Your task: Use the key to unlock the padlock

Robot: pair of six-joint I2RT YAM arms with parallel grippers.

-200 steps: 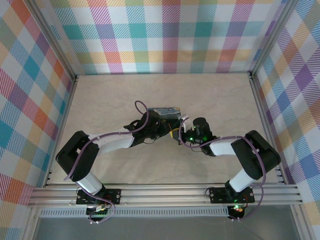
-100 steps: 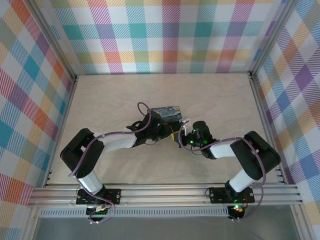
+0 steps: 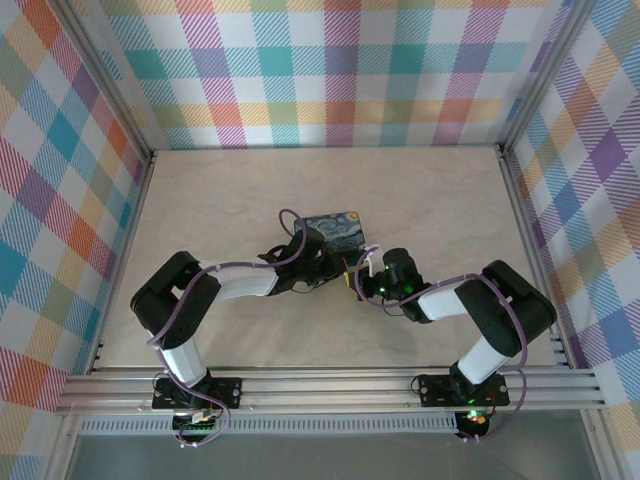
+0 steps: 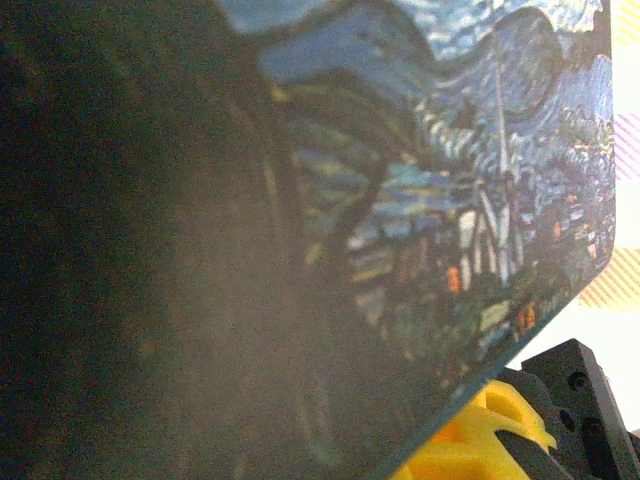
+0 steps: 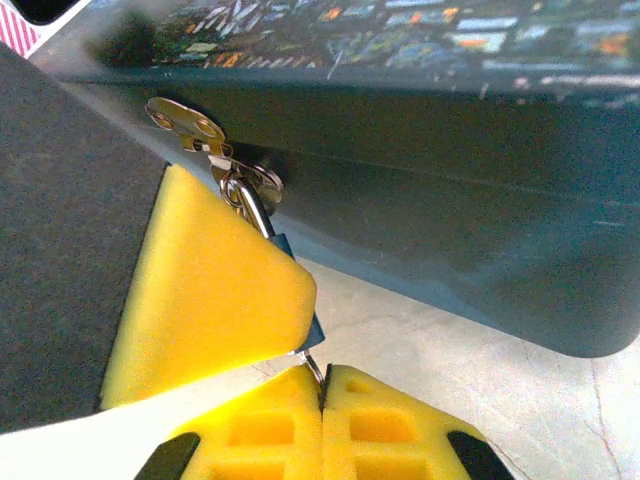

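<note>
The padlock [image 5: 314, 325] hangs from the hasp [image 5: 185, 125] on the front wall of the starry-night tin [image 5: 450, 200], near the middle of the table [image 3: 430, 200]; its silvery shackle [image 5: 250, 205] passes through the hasp's ring, and just a sliver of its blue body shows past a yellow pad [image 5: 210, 300]; that pad belongs to the left gripper [image 3: 335, 262] and lies flat against the lock, while its other pad is hidden, so I cannot tell whether those jaws pinch the lock; just below, the right gripper [image 5: 322, 382] has its yellow pads pressed together on the key [image 5: 313, 366], a thin silvery blade that points up at the lock's underside; from above, both arms reach inward and meet at the tin's near edge; the left wrist camera sits right against the tin's painted lid.
</note>
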